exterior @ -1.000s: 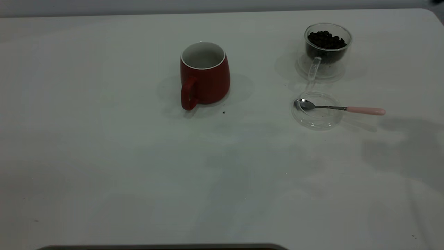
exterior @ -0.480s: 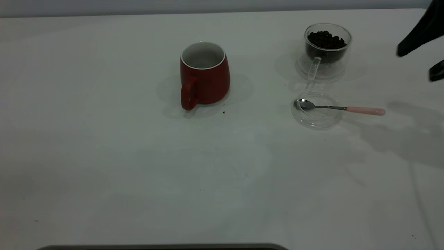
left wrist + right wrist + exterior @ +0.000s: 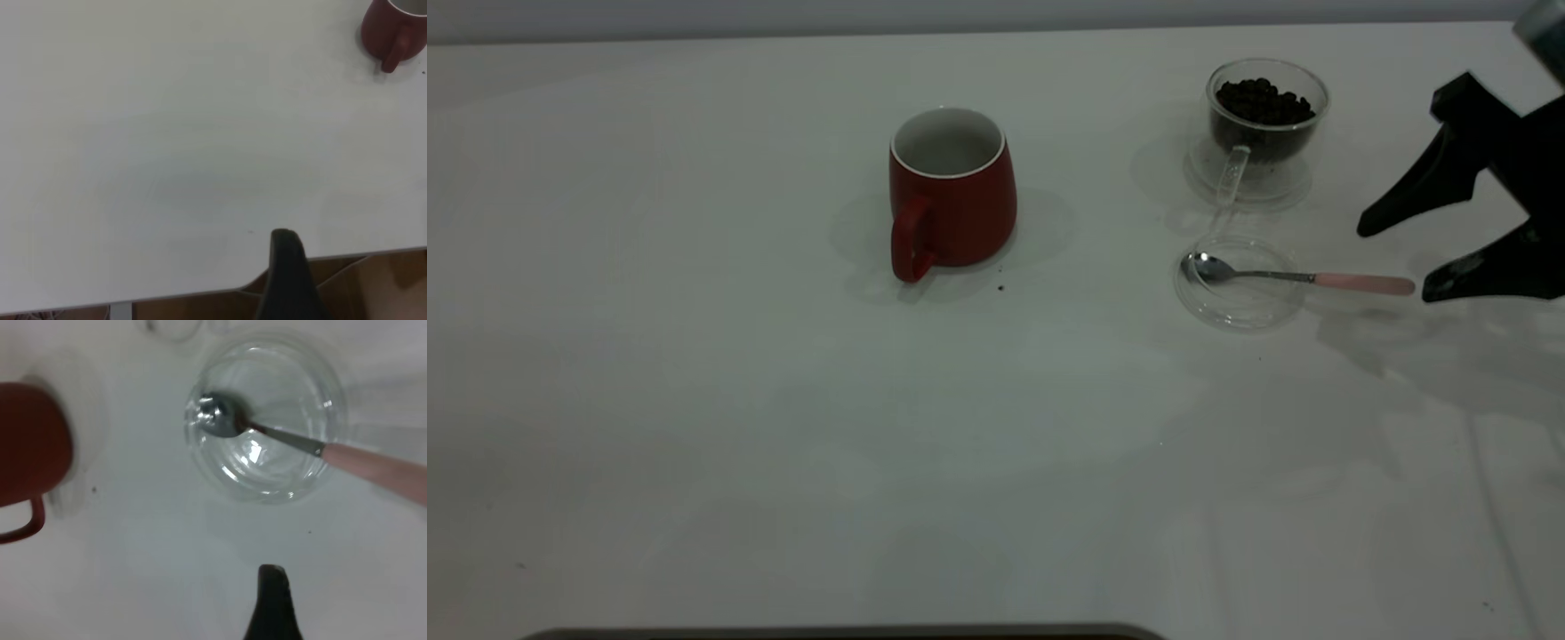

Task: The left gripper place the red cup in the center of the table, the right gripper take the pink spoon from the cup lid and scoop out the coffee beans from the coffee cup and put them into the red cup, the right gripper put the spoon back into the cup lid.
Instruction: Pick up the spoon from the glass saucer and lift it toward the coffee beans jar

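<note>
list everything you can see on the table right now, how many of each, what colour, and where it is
red cup: 1, dark red with white inside, upright near the table's middle, handle toward the camera.
coffee cup: 1, clear glass, far right of the table.
coffee beans: one heap, dark brown, inside the coffee cup.
cup lid: 1, clear glass, flat on the table in front of the coffee cup.
pink spoon: 1, metal bowl resting in the cup lid, pink handle sticking out to the right.
table: 1, white.
right gripper: 1, black, open, just right of the spoon handle's tip.
left gripper: outside the exterior view; one black finger shows in its wrist view.
</note>
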You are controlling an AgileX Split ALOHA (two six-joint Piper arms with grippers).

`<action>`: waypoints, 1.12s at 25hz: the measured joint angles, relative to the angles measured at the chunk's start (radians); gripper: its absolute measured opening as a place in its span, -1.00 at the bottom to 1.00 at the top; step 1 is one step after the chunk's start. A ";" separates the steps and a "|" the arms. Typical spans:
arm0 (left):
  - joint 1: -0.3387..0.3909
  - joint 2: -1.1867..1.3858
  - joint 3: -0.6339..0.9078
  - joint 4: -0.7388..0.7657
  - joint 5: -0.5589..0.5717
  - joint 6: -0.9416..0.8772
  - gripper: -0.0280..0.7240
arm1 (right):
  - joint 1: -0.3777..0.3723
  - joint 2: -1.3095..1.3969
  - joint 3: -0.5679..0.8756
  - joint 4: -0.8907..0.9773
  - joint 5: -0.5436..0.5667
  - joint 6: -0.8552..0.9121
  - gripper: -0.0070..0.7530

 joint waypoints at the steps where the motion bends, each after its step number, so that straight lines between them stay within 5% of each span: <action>1: 0.000 0.000 0.000 0.000 0.000 0.000 0.59 | 0.000 0.013 0.000 0.022 -0.005 -0.015 0.67; 18: 0.000 0.000 0.000 0.000 0.000 -0.001 0.59 | -0.048 0.168 -0.008 0.356 0.072 -0.354 0.63; 28: 0.000 0.000 0.000 0.000 0.000 -0.002 0.59 | -0.048 0.211 -0.009 0.373 0.148 -0.422 0.59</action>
